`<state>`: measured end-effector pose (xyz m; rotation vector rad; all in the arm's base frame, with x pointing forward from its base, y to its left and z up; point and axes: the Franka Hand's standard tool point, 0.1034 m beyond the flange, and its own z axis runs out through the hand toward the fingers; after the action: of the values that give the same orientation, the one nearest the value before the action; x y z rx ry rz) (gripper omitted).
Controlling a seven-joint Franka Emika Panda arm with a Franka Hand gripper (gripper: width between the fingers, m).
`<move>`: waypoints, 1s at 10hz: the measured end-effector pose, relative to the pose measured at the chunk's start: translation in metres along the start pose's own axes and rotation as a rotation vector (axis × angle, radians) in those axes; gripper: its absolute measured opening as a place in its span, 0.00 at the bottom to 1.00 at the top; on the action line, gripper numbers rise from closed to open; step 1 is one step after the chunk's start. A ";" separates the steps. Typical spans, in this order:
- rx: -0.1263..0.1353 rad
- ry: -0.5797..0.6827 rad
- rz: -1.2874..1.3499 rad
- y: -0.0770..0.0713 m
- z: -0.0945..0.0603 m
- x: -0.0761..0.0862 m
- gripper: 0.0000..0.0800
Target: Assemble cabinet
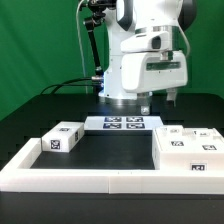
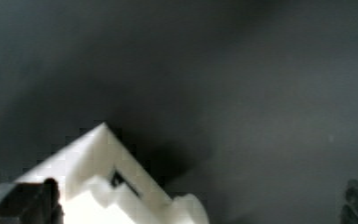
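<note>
Fingers [image 1: 148, 99] spread wide, with nothing between them and touching nothing. They hang under the white arm [image 1: 140, 50] in the upper middle of the exterior frame, clear above the black tabletop [image 1: 100, 150], just behind the marker board [image 1: 125, 123].

Cabinet parts lie in two places, both well apart from the fingers:
- small white block [image 1: 60, 140], left of centre, with tags on its top and on the face toward the camera. It sits close to the left run of the low white border wall [image 1: 100, 182]; contact cannot be told.
- larger white group [image 1: 190, 148], at the right edge of the frame, with several tags on its upper faces. Where one piece ends and the next begins cannot be made out. It sits close against the border wall's front run.

The border wall runs along the lower part of the frame and up the left side. A green backdrop [image 1: 40, 40] is behind.

Wrist view: the fingers [image 2: 28, 203] show as two dark tips at opposite edges of the picture, with a wide gap between them. Beneath are the dark tabletop [image 2: 229, 80] and one white pointed corner [image 2: 101, 165] with a blurred dark mark on it. Which piece that corner belongs to cannot be told. Neither tip meets it.
</note>
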<state>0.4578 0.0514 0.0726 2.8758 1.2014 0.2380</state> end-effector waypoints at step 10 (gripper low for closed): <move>0.040 0.006 0.545 -0.007 0.019 0.008 1.00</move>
<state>0.4607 0.0630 0.0542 3.1736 0.3974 0.2265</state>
